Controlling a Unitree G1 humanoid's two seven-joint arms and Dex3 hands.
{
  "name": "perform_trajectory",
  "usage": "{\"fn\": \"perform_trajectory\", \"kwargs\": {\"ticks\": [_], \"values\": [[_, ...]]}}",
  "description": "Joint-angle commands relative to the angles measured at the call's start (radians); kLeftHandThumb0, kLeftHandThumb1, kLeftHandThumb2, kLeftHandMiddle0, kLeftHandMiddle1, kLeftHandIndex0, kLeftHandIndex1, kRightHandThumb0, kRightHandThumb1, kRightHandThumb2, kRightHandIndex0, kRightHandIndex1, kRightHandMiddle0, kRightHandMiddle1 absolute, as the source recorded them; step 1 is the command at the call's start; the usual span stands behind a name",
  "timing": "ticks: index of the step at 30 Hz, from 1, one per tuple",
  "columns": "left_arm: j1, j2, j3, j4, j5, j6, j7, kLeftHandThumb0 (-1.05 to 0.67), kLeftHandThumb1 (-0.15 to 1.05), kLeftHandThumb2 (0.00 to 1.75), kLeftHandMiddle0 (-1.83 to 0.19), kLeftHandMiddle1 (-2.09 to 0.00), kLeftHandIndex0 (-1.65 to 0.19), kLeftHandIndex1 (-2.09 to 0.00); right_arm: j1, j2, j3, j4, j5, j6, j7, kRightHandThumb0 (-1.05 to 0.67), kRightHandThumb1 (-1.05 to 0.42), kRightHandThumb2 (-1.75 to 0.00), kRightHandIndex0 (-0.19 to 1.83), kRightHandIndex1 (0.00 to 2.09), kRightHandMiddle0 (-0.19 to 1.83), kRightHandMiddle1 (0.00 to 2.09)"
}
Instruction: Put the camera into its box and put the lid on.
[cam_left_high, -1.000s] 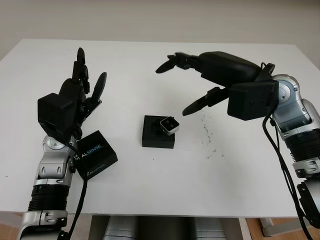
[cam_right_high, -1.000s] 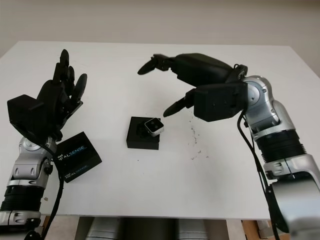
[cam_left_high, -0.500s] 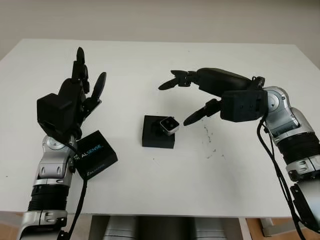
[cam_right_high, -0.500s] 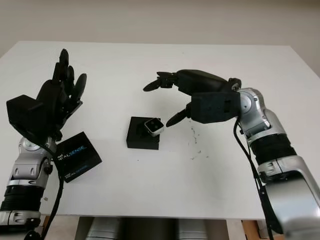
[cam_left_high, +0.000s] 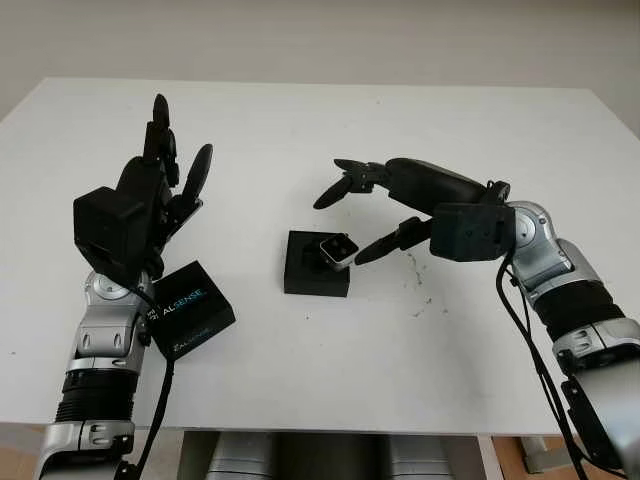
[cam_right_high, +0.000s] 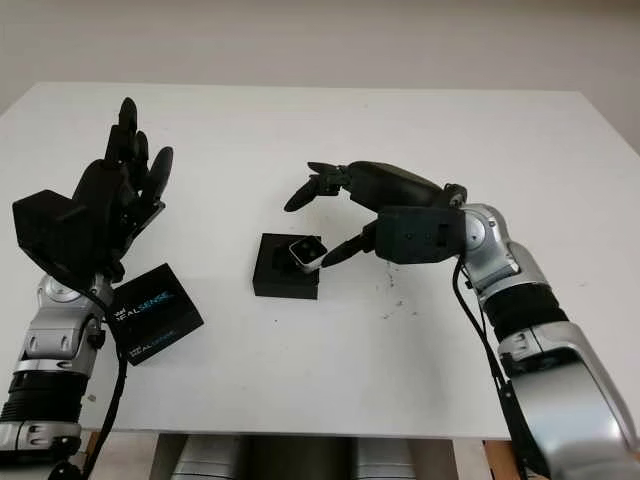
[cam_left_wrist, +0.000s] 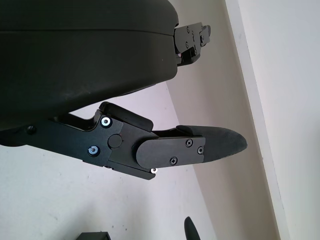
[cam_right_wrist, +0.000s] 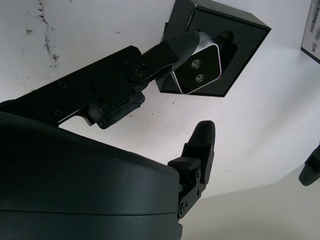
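The black box (cam_left_high: 312, 272) lies open at the table's middle. The silver camera (cam_left_high: 338, 250) sits tilted in it, propped on its right rim, lenses up. My right hand (cam_left_high: 340, 230) is open and low just right of the box. Its thumb tip (cam_right_wrist: 172, 47) touches the camera's (cam_right_wrist: 199, 70) right side, while the other fingers (cam_left_high: 345, 180) hover above and behind the box (cam_right_wrist: 235, 37). The black lid (cam_left_high: 191, 311) with white lettering lies flat at the front left. My left hand (cam_left_high: 172, 160) is open, raised upright above the lid.
Dark scuff marks (cam_left_high: 416, 275) dot the white table (cam_left_high: 320, 370) right of the box. The table's front edge runs close below the lid. Bare table stretches behind and in front of the box.
My right hand has come down and leftward, from above and right of the box to the camera, its thumb now against the camera's side. The left hand, lid and box have stayed put.
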Motion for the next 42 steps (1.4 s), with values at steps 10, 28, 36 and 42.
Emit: {"fn": "perform_trajectory", "kwargs": {"ticks": [10, 28, 36, 42], "values": [[-0.008, 0.013, 0.004, 0.002, -0.005, 0.004, -0.003, -0.73, 1.05, 0.46, 0.19, 0.00, 0.19, 0.00, 0.028, 0.013, -0.010, 0.038, 0.032, -0.040, 0.003, -0.60, -0.82, -0.06, 0.10, 0.05, 0.27, 0.99], [-0.011, 0.012, 0.001, 0.003, -0.011, 0.007, -0.008, -0.73, 1.05, 0.45, 0.19, 0.00, 0.19, 0.00, 0.041, 0.019, 0.000, 0.057, 0.014, -0.057, -0.005, -0.62, -0.82, -0.06, 0.11, 0.06, 0.24, 1.01], [-0.010, 0.011, 0.003, -0.001, -0.007, 0.008, -0.005, -0.73, 1.05, 0.46, 0.19, 0.00, 0.19, 0.00, 0.035, 0.036, -0.002, 0.093, 0.009, -0.081, -0.023, -0.62, -0.84, -0.06, 0.11, 0.06, 0.25, 1.03], [-0.014, 0.012, 0.001, 0.002, -0.006, 0.010, -0.007, -0.74, 1.05, 0.46, 0.19, 0.00, 0.19, 0.00, 0.035, 0.048, -0.001, 0.109, 0.005, -0.086, -0.036, -0.60, -0.84, -0.06, 0.13, 0.07, 0.25, 1.04]]}}
